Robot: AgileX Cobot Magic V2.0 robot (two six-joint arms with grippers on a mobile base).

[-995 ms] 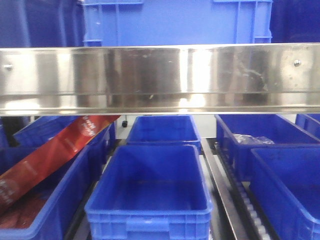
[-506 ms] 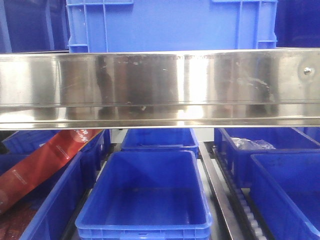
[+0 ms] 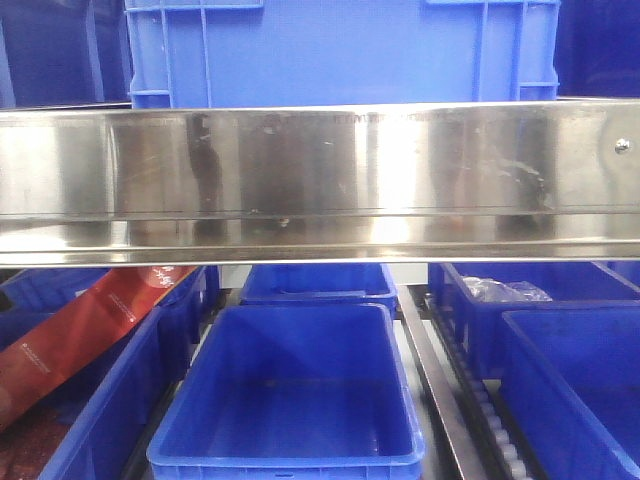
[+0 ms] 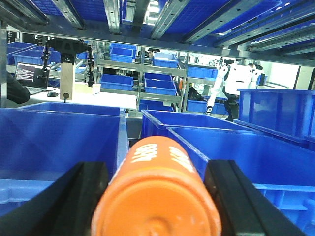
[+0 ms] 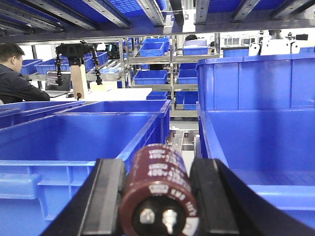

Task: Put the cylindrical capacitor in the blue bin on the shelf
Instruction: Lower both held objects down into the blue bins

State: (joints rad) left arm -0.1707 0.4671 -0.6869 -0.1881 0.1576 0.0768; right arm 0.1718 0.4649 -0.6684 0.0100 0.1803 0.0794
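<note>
Cylindrical capacitor (image 5: 160,191) lengthwise in right pincer (image 5: 158,169), terminal end toward the camera

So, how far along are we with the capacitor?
Pickup looks done: the right gripper is shut on the cylindrical capacitor, level with the blue bins on the shelf. The left gripper holds an orange cylinder. Still to do: position the capacitor over a bin and release it.

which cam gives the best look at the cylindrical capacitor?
Right wrist view: the cylindrical capacitor fills the foreground, gripped in the right pincer, with label print and end terminals visible. The left wrist view shows only the orange cylinder in the left pincer; the front view shows no capacitor.
</note>
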